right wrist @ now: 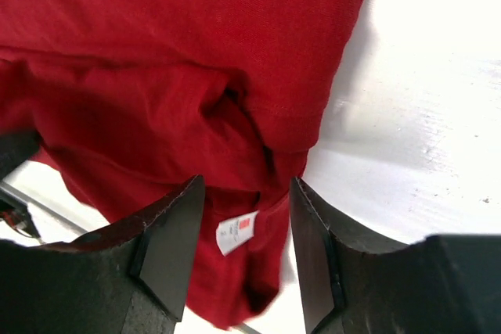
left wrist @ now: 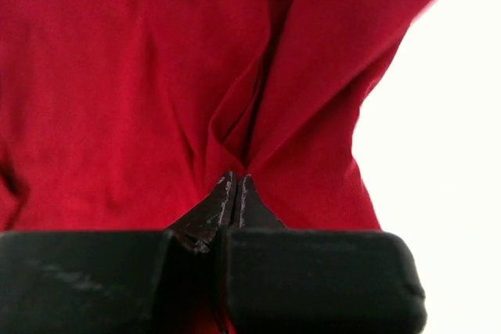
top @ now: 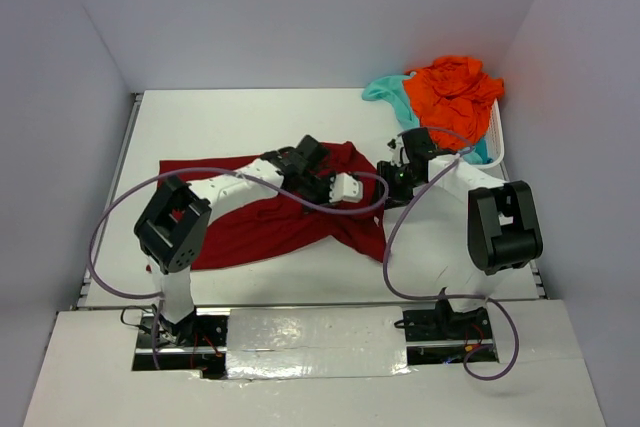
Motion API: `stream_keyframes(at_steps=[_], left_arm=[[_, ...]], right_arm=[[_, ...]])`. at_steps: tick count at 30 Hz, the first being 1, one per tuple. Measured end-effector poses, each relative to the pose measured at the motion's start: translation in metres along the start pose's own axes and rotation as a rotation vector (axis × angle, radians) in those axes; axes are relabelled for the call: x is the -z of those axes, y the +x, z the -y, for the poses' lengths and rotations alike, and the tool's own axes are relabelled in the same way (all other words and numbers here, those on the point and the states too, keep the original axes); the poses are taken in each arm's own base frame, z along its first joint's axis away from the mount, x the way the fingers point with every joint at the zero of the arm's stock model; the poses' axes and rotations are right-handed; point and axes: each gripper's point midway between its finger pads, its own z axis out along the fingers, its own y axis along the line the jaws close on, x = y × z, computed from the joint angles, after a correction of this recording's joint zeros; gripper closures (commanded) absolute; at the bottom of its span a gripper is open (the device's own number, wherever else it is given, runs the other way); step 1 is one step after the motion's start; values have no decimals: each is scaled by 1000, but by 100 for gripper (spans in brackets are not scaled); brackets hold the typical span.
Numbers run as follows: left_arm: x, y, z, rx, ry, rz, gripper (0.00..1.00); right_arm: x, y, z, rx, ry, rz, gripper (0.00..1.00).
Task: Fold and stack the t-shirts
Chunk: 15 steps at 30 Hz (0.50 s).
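Left wrist view, L gripper (left wrist: pixel 235 182): jaws shut tip to tip. We see creases of the dark red shirt (left wrist: pixel 117 91) running into the tips, so we read it as a pinch on a thin fold.
Right wrist view, R gripper (right wrist: pixel 246 185): jaws apart, roughly mid-width, straddling a bunched fold. The cloth sits between and below them, and we see no clamp on it.
Size tag (right wrist: pixel 236 233): white, between the R jaws, so we judge this end to be the collar or an inside seam.
Pinch spot: on the shirt end nearer the basket (top: pixel 498 135). R gripper is just beside it, on the basket side.
Dark red shirt, top view: lies spread but rumpled on the table (top: pixel 250 117), left of the basket. Its near corner is close to the basket, not touching.
Other shirts: orange shirt (top: pixel 455 87) is heaped in the basket, w/ the mint shirt (top: pixel 385 90) spilling over the basket's left rim. Teal one: we can't tell, only an aqua sliver shows at the rim.
Handling: light, limp, no stiffness. It'll drape and drag, and a one-point lift just bunches it.
Grip advice: we'd take hem, shoulder seam or collar edge, two pts well apart, thin layers only. Thick wads may slip out.
Task stage: we judge it early, w/ this shirt not yet folded and no stack.
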Motion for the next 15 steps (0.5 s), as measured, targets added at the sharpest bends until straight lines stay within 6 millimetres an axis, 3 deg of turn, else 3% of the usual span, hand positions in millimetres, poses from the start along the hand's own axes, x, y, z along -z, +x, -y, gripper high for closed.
stream_keyframes(at_steps=[2, 5, 6, 9, 11, 15], left_arm=[[6, 8, -9, 52, -8, 10, 87], [7, 10, -2, 66, 25, 17, 75], [5, 7, 4, 59, 45, 20, 64], [-3, -1, 24, 18, 106, 22, 46], [-7, -5, 39, 14, 149, 19, 29], [-1, -6, 42, 80, 163, 3, 26]], right_arm=[[1, -1, -2, -3, -7, 3, 44], [1, 0, -4, -8, -16, 0, 41], [2, 1, -4, -10, -18, -3, 37], [3, 3, -5, -24, -17, -9, 28], [9, 7, -4, -42, 0, -1, 25], [37, 23, -7, -79, 27, 57, 27]])
